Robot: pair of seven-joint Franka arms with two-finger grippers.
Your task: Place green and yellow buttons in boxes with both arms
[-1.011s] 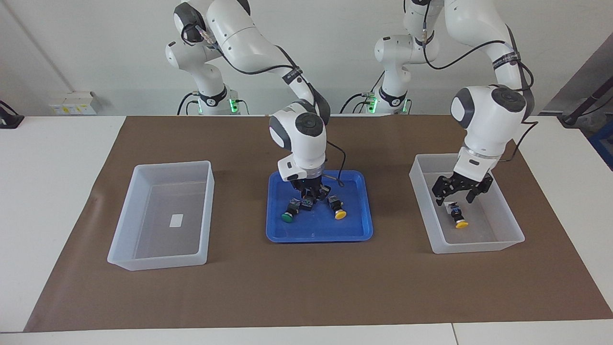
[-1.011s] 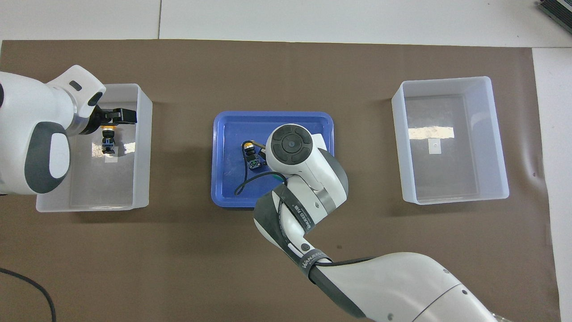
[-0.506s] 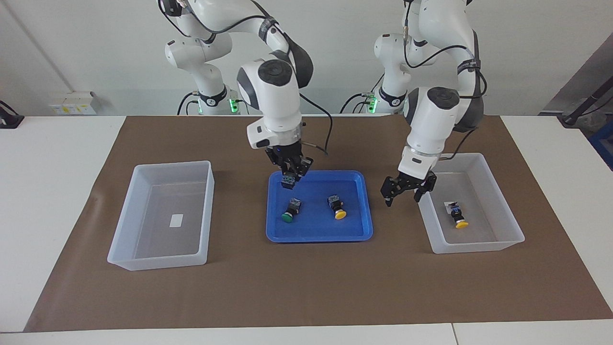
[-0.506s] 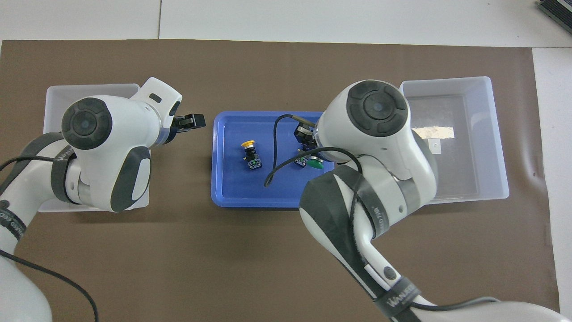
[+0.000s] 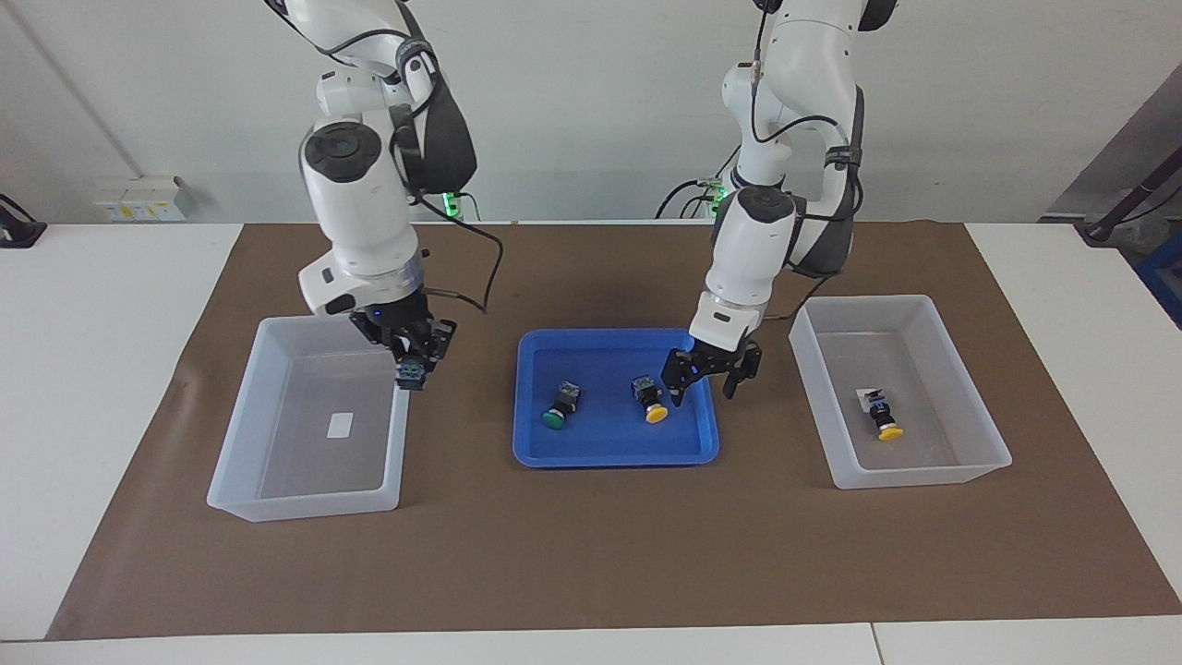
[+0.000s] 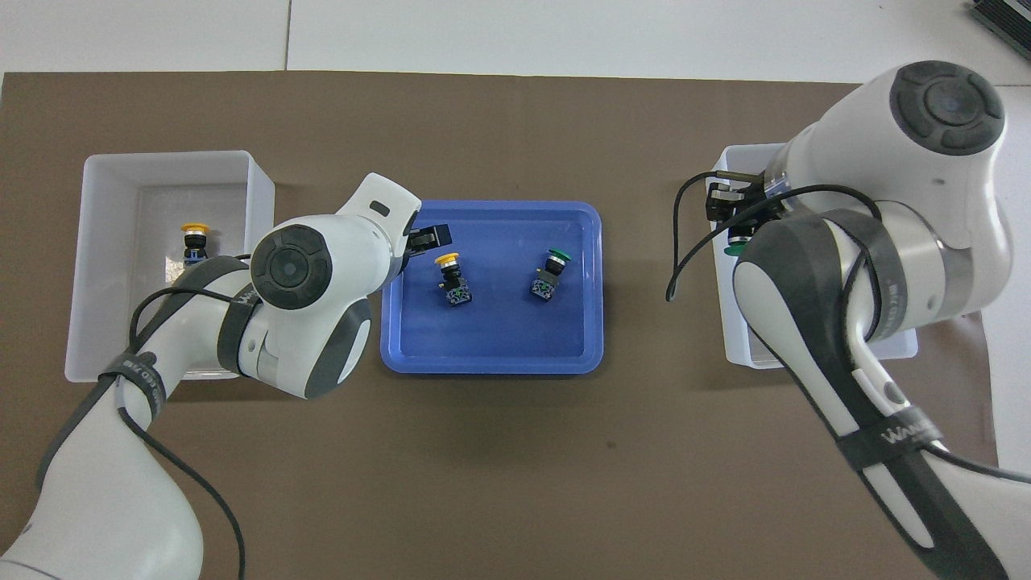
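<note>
Overhead, right gripper (image 5: pixel 413 361) holds green button (image 5: pixel 407 373) over box (image 5: pixel 242 459).

One camera sits high across the worktop (image 5: pixel 591 554), facing the arm bases. The other looks steeply down from above the robots' end. Both take in the blue tray (image 5: pixel 616 452) (image 6: pixel 491 364) from a similar distance, half a turn apart.

A white bench (image 5: pixel 111 369) carries a brown paper mat (image 5: pixel 591 545); on it, across mid-frame, a blue plastic tray (image 5: pixel 614 453) sits between two translucent white rectangular bins (image 5: pixel 305 499) (image 5: pixel 923 476).
</note>
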